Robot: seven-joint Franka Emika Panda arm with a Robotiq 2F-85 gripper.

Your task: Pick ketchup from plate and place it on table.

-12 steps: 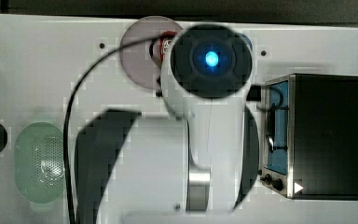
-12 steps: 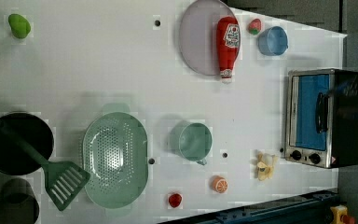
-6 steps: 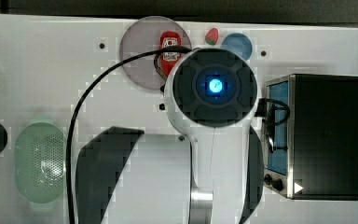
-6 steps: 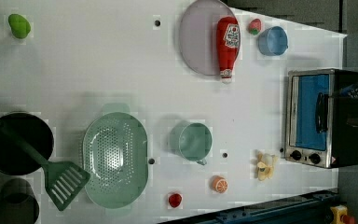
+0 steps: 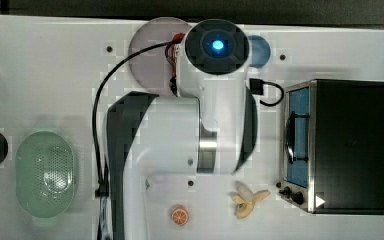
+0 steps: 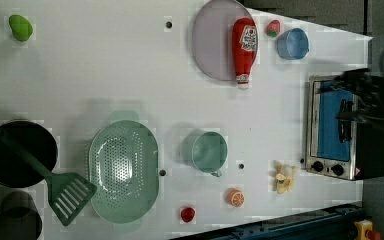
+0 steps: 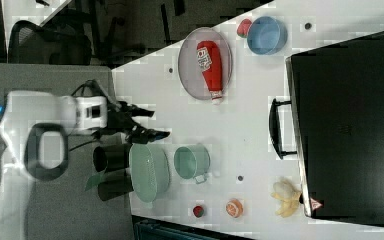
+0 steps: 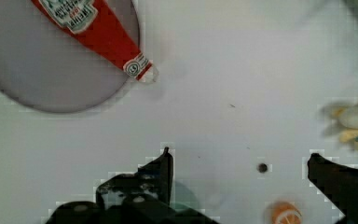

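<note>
White table (image 6: 105,65), ketchup (image 6: 244,47) at plate (image 6: 210,45) 3 o'clock rim, cap overhanging; gripper (image 8: 237,163) wide, empty; off-centre pinch likely to roll bottle.

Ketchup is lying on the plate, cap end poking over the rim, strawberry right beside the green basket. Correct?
Not quite. The ketchup does lie on the plate with its cap end past the rim, but the strawberry sits beside the small blue bowl, not the green basket, which is far across the table. The left view shows it.
</note>
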